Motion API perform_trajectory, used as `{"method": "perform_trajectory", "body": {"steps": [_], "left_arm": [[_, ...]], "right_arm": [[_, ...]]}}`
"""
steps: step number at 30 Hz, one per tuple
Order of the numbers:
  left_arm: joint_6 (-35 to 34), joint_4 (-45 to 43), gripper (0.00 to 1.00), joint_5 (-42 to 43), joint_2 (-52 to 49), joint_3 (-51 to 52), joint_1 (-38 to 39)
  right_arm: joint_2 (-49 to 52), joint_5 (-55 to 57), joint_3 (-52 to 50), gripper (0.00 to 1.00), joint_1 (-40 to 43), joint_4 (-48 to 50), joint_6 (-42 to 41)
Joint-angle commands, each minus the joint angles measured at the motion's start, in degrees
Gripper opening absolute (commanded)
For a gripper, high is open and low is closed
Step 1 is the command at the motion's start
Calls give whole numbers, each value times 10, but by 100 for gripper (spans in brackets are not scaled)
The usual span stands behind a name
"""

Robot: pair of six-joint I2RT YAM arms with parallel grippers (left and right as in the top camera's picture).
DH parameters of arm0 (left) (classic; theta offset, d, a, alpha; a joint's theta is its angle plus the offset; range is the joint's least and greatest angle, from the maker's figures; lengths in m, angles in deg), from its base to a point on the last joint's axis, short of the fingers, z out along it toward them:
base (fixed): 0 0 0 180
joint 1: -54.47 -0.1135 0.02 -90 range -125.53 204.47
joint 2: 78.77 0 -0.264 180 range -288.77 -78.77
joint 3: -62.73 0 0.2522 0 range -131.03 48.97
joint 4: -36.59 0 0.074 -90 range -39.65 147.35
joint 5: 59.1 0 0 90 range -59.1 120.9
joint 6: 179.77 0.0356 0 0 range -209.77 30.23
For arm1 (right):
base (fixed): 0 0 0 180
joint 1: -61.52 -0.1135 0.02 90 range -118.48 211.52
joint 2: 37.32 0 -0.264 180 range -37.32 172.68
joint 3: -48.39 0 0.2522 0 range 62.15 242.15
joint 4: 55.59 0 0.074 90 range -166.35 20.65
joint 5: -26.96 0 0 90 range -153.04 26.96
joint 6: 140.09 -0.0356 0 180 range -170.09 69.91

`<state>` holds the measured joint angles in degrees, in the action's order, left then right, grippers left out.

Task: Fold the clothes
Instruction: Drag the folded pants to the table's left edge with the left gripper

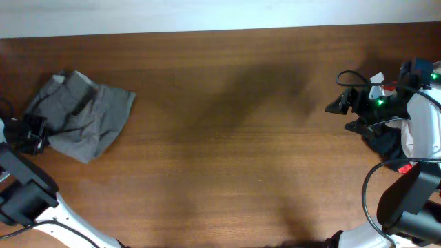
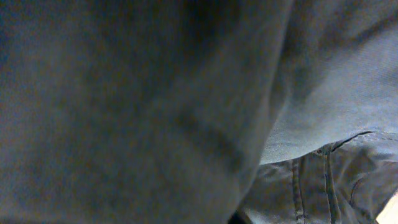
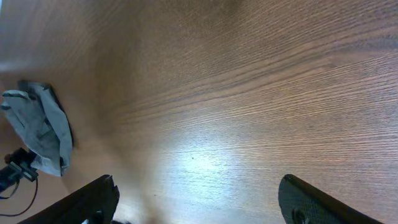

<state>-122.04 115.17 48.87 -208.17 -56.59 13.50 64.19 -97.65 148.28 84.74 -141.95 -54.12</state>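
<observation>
Overhead, garment [image 1: 86, 117]: crumpled, 9 o'clock.
Left gripper [image 1: 31, 134]: at garment edge; possibly pinching, cannot tell.
Right gripper [image 3: 198, 198]: spread, empty, 3 o'clock.
Risk: a one-arm pull would bunch the garment.

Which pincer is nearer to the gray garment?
Left. The left pincer is at the edge of the gray garment; the right pincer is far across the table.

Gray cloth [image 2: 124, 112] fills the whole picture, very close and blurry. The left part is dark. The top right part is lighter and lies in a fold. Stitch lines [image 2: 326, 186] run down the bottom right part.
</observation>
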Motion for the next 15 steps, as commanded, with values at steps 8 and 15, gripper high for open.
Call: {"method": "perform_trajectory", "body": {"steps": [8,15], "left_arm": [[30,74,46,-2,60,7,-6],[63,69,67,4,216,5,-8]], "right_arm": [[-13,-5,10,88,0,1,9],[-13,-5,10,88,0,1,9]]}}
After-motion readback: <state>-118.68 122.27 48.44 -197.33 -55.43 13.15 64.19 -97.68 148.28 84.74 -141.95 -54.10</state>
